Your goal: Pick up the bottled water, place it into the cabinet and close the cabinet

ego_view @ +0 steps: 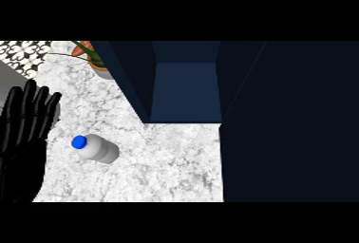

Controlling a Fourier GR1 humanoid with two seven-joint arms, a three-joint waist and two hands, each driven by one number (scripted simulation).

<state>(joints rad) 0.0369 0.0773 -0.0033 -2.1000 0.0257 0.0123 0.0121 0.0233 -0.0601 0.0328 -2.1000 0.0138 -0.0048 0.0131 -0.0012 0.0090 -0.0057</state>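
A clear water bottle (98,149) with a blue cap stands on the white marble counter (168,161), left of centre. My left hand (24,128) rests at the left edge with its fingers straight and pointing up, open, a short way left of the bottle and not touching it. The dark blue cabinet (186,90) stands at the back of the counter with its inside showing; its open door (291,118) fills the right side of the view. My right hand is not visible.
A potted plant (95,59) with orange and green leaves stands at the back left, next to the cabinet's left wall. A patterned tile wall (24,52) shows at the top left corner.
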